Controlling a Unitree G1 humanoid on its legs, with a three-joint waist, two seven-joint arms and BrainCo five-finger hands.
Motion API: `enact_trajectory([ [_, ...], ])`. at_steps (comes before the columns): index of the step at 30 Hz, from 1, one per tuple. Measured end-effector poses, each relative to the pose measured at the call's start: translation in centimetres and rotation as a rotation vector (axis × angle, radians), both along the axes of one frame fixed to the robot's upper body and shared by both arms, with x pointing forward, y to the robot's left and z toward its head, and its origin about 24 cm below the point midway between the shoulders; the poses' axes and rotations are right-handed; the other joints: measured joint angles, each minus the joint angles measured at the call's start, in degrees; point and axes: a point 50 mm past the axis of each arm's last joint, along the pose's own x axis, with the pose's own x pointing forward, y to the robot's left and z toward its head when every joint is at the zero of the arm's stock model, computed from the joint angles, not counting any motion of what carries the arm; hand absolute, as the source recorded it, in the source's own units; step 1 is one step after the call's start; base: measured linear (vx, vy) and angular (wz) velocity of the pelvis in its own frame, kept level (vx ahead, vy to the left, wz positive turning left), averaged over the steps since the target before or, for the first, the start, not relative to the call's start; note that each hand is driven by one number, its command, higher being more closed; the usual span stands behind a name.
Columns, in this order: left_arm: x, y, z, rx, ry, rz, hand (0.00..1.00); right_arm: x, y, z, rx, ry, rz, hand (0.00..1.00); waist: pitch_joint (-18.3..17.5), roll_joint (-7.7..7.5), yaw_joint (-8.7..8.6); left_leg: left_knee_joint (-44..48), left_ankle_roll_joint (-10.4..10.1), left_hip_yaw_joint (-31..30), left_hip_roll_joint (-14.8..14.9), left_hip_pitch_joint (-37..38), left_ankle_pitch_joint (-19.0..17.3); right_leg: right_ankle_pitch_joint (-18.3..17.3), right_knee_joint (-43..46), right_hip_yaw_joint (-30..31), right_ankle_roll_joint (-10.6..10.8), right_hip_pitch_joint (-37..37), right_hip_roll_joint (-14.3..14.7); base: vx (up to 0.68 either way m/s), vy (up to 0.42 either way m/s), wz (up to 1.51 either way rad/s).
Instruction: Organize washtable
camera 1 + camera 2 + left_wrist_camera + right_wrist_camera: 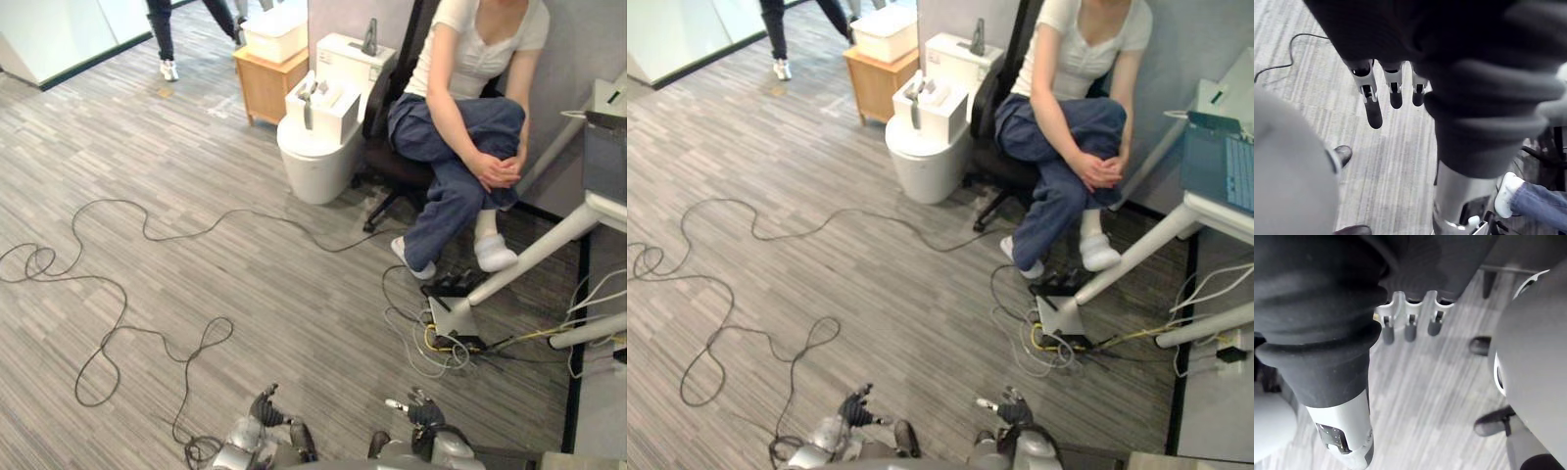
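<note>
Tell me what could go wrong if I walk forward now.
1. The tangle of yellow and white cables beside the slanted white table leg could snag a step to the robot's right.
2. The seated person in blue trousers has feet stretched close to that tangle, so a collision is possible.

Matt grey wood-grain floor [196, 147], glossy white toilet [313, 166], pale wooden cabinet [265, 90], smooth silver fingers [1373, 105]

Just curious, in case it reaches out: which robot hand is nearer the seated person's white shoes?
Right. The white shoes lie ahead of the right hand; the left hand hangs farther off to the left.
</note>
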Motion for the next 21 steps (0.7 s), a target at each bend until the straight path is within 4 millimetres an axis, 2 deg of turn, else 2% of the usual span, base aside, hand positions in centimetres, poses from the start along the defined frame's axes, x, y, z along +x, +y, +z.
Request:
enact_trajectory([
  [2,-0.4,0.5,-0.2,0.016,0.016,-0.001,0.0,0.1,0.1,0.0,-0.008,0.0,0.018,0.0,0.0,-0.03,0.02,-3.2,0.4,0.0,-0.5,1.5,1.5,-0.1,0.5,0.1,0.0,-0.2,0.0,-0.1,0.016,-0.02],
  [3,-0.5,0.5,-0.2,0.017,0.017,-0.001,0.0,0.2,0.3,0.0,-0.008,-0.002,0.036,0.0,0.2,-0.27,0.13,-4.6,0.2,-0.2,-1.3,2.1,1.7,-1.9,2.8,0.4,0.1,-1.1,-0.6,-0.12,0.047,0.04],
  [5,-0.5,0.7,-0.2,0.022,0.017,-0.006,0.0,0.3,0.5,0.1,-0.01,-0.008,0.053,0.0,0.6,-1.17,-0.89,-5.1,0.2,-1.8,-2.3,1.9,1.8,-6.5,9.1,2.7,2.1,-3.4,-2.0,-0.12,-0.01,0.43],
  [6,-0.4,0.6,-0.2,0.026,0.016,-0.017,0.0,0.1,0.2,0.1,-0.018,-0.01,0.046,0.0,0.8,-1.3,-2.28,-4.1,1.1,-4.8,-3.2,1.0,1.2,-9.7,12.2,9.8,3.3,-4.4,-0.3,0.0,-0.105,1.23],
  [7,0.0,0.2,-0.1,0.02,0.006,-0.022,0.0,-0.8,-0.2,-0.1,-0.017,0.006,0.02,0.0,0.6,-2.29,-2.62,-2.7,2.0,-8.3,-4.2,0.1,0.5,-9.9,14.4,15.6,-0.2,-4.7,1.3,0.07,-0.079,1.2],
  [8,0.2,-0.1,0.0,0.011,0.0,-0.019,0.0,-0.7,-0.3,0.0,-0.021,0.005,0.024,0.0,1.1,-1.97,-2.29,-2.5,2.2,-9.5,-4.4,0.0,0.4,-9.7,18.0,18.0,-0.3,-6.4,1.6,0.11,-0.019,1.06],
  [9,0.5,-0.4,0.1,-0.001,-0.005,-0.007,0.0,-0.3,-0.7,0.3,-0.026,-0.024,0.011,0.0,2.1,-0.91,-1.78,0.1,3.0,-12.3,-3.9,-1.1,0.3,-11.2,26.2,23.6,-1.4,-10.9,3.3,0.11,0.009,0.98],
  [10,0.7,-0.5,0.1,-0.002,-0.009,-0.007,0.0,-0.1,-0.8,0.5,-0.03,-0.039,-0.002,0.0,2.4,-0.6,-2.16,2.4,3.3,-15.2,-3.6,-2.0,-0.7,-12.8,27.4,27.9,-1.2,-11.9,4.7,0.11,-0.017,1.42],
  [11,0.7,-0.4,0.2,-0.007,-0.012,0.008,0.0,-0.4,-0.8,0.5,-0.03,-0.037,-0.002,0.0,2.4,-0.57,-1.62,3.5,3.1,-17.5,-3.6,-2.0,-1.2,-13.5,27.5,31.2,0.0,-12.8,5.4,0.09,-0.046,1.25],
  [13,0.8,-0.2,0.2,-0.012,-0.018,0.043,0.0,-0.6,-0.7,0.4,-0.028,-0.029,0.003,0.0,2.2,-0.81,-0.99,3.6,2.5,-18.5,-3.6,-1.8,-1.6,-13.5,27.0,33.1,0.1,-13.8,5.3,0.08,-0.095,0.92],
  [14,0.7,0.3,0.2,-0.011,-0.017,0.08,0.0,-0.8,-0.1,0.3,-0.017,-0.021,0.016,0.0,1.7,-2.22,-1.09,3.7,1.7,-19.0,-3.6,-2.2,-2.1,-13.1,24.1,32.2,0.5,-13.8,3.6,0.06,-0.11,0.93],
  [15,0.7,0.6,0.2,-0.009,-0.017,0.091,0.0,-1.0,0.1,0.2,-0.011,-0.016,0.019,0.0,1.4,-2.87,-0.98,3.8,1.2,-18.4,-3.5,-2.3,-2.4,-12.8,22.5,31.8,0.7,-13.6,2.9,0.12,-0.246,1.14],
  [16,0.8,0.9,0.3,-0.007,-0.022,0.11,0.0,-1.5,0.7,0.0,0.006,-0.004,0.013,0.0,0.6,-4.56,-0.44,5.1,0.2,-15.4,-2.9,-3.5,-3.0,-10.5,18.2,30.8,0.6,-12.9,1.4,0.15,-0.299,1.02],
  [17,1.0,0.7,0.4,-0.013,-0.031,0.117,0.0,-1.5,1.2,0.0,0.021,-0.002,0.006,0.0,0.5,-5.55,-0.08,7.9,-0.8,-12.1,-1.6,-5.3,-4.2,-7.9,16.7,28.9,2.8,-12.2,-0.1,0.17,-0.352,0.97],
  [18,1.5,0.1,0.6,-0.029,-0.047,0.118,0.0,-1.5,1.0,0.0,0.014,-0.001,0.008,0.0,0.4,-5.23,-0.48,10.1,-0.6,-10.1,0.4,-6.3,-5.9,-7.5,16.4,27.3,2.0,-12.0,0.3,0.13,-0.266,1.06],
  [19,1.6,-0.5,0.6,-0.053,-0.052,0.136,0.0,-1.2,0.3,0.3,-0.01,-0.023,0.0,0.0,0.5,-3.23,-0.96,14.1,-0.9,-3.2,5.2,-7.7,-6.6,-7.5,15.5,23.2,1.6,-11.5,0.4,0.1,-0.162,0.82],
  [20,1.7,-1.0,0.6,-0.071,-0.053,0.143,0.0,-0.9,0.0,0.5,-0.02,-0.032,-0.001,0.0,0.9,-2.39,-1.31,15.8,-1.2,0.1,7.1,-7.9,-6.7,-7.6,16.1,21.9,1.3,-11.6,0.4,0.12,-0.16,0.97],
  [21,1.9,-2.0,0.8,-0.096,-0.058,0.14,0.0,-0.3,-0.4,0.8,-0.038,-0.055,-0.002,0.0,1.5,-0.79,-1.74,17.6,-2.5,4.1,9.2,-8.0,-6.8,-8.4,17.3,20.3,0.4,-11.5,0.6,0.11,-0.122,0.69],
])
